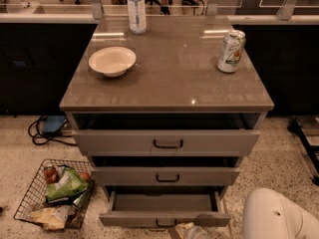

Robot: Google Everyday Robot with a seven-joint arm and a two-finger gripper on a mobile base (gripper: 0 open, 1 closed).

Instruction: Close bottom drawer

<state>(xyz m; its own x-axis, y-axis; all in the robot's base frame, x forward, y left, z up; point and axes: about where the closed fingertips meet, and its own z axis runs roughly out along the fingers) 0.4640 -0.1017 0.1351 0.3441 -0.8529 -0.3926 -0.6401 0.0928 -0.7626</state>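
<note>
The bottom drawer is the lowest of three grey-beige drawers in the cabinet. It stands pulled out the farthest, and its plain grey tray shows empty. Its small black bar handle sits at the middle of the flat front. My gripper is at the picture's lower edge, right in front of the drawer front and just right of the handle; whether it touches the front I cannot tell. My white arm shows at the lower right.
The middle drawer and top drawer stand slightly open. On the cabinet top are a white bowl, a can and a water bottle. A wire basket with snacks lies on the floor at the left.
</note>
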